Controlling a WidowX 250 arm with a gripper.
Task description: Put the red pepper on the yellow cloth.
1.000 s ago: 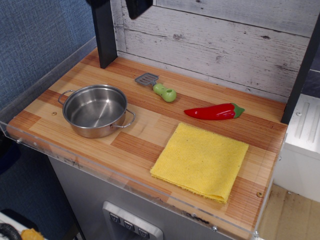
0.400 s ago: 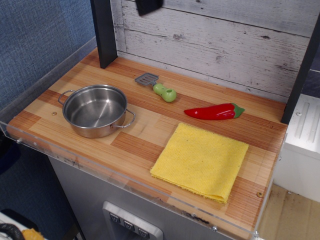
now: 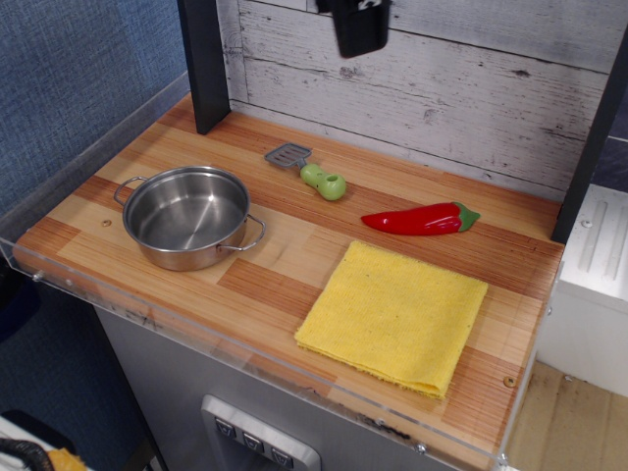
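The red pepper (image 3: 420, 219) lies flat on the wooden counter at the back right, green stem cap pointing right. The yellow cloth (image 3: 393, 314) lies flat just in front of it, near the counter's front edge, not touching the pepper. My gripper (image 3: 359, 29) shows as a black block at the top edge, high above the counter and back-left of the pepper. Its fingers appear as one dark mass, so I cannot tell whether it is open or shut. It holds nothing that I can see.
A steel pot (image 3: 188, 216) stands at the left. A small spatula with a green handle (image 3: 309, 170) lies behind it, left of the pepper. A black post (image 3: 204, 64) stands at the back left. A clear rim edges the counter front (image 3: 245, 358).
My gripper has moved right along the top edge and come lower into view. The pepper, cloth, pot and spatula have not moved.
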